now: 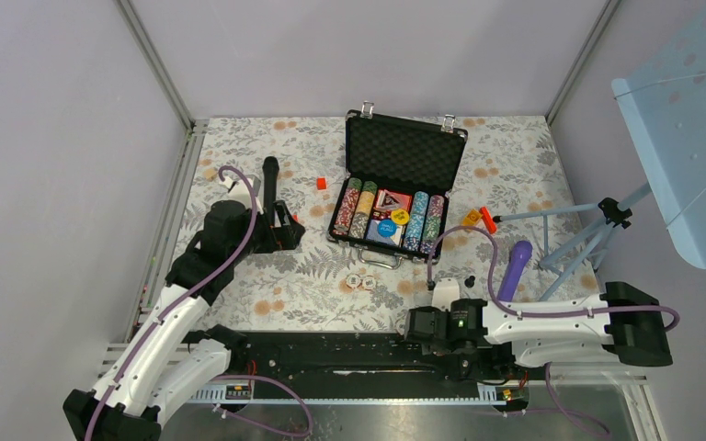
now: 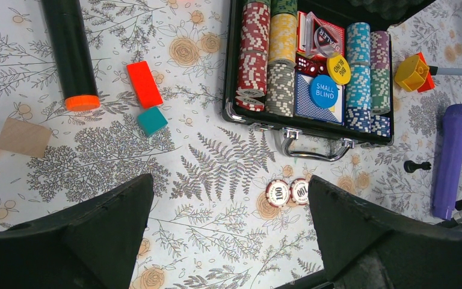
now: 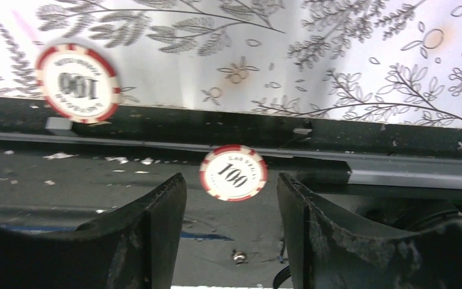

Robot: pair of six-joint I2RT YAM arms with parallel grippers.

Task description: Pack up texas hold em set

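Observation:
The black briefcase (image 1: 403, 152) stands open at the middle of the table, its trays (image 2: 313, 66) filled with striped chip stacks, card decks and round yellow and blue buttons. Two loose red-and-white "100" chips (image 2: 288, 192) lie on the cloth in front of its handle. My left gripper (image 2: 230, 179) hangs open above the cloth, left of those chips, holding nothing. My right gripper (image 3: 231, 177) is open at the table's near edge. One "100" chip (image 3: 233, 173) shows just beyond its fingertips over the black rail, touching neither finger. Another chip (image 3: 78, 81), blurred, is at the cloth's edge.
A black microphone with an orange end (image 2: 69, 54), a red block (image 2: 144, 83) and a teal block (image 2: 152, 120) lie left of the case. A purple microphone (image 2: 451, 156), a yellow piece (image 2: 411, 72) and a tripod (image 1: 588, 230) are to the right. A black rail (image 1: 331, 354) runs along the near edge.

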